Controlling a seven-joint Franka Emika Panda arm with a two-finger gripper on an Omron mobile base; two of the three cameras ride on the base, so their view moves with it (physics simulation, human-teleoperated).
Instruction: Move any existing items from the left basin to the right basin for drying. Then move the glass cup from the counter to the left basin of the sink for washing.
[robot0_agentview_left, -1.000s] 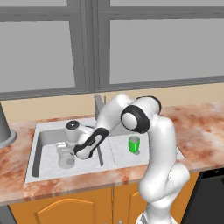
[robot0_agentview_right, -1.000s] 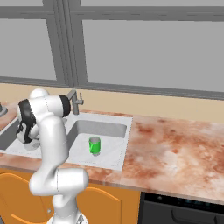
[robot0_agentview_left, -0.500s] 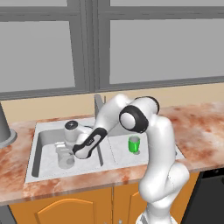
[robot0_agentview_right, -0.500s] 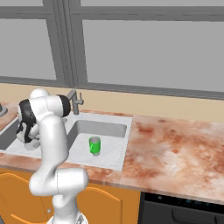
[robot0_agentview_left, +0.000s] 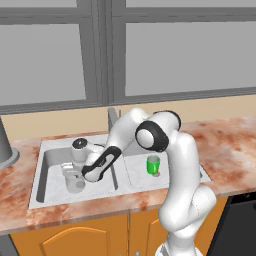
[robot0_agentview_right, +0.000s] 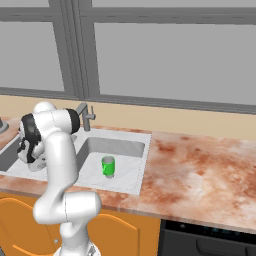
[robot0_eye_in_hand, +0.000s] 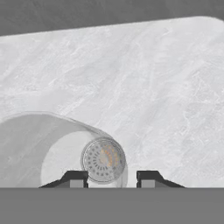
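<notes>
The glass cup (robot0_agentview_left: 75, 184) stands in the left basin (robot0_agentview_left: 49, 167), and my gripper (robot0_agentview_left: 73, 175) hangs right over it. In the hand view the gripper (robot0_eye_in_hand: 111, 178) is open: its two fingertips (robot0_eye_in_hand: 75, 178) stand apart, with the cup's near rim between them. The translucent cup (robot0_eye_in_hand: 39, 148) spreads to the left there, and the round drain (robot0_eye_in_hand: 103, 160) shows through its wall. The green mug (robot0_agentview_left: 153, 165) stands upright in the right basin (robot0_agentview_left: 137, 176), also seen from the other side as the mug (robot0_agentview_right: 108, 166) in the right basin (robot0_agentview_right: 125, 149).
A grey faucet (robot0_agentview_left: 113, 118) rises behind the divider between the basins. A tall grey canister (robot0_agentview_left: 4, 146) stands at the far left on the counter (robot0_agentview_left: 230, 150). My arm arches over the divider from the right. A dark appliance front (robot0_agentview_right: 210, 240) sits below the counter.
The fingers have parted from their shut grip on the glass cup. The arm has shifted a little to the left, and the mug has stayed in place.
</notes>
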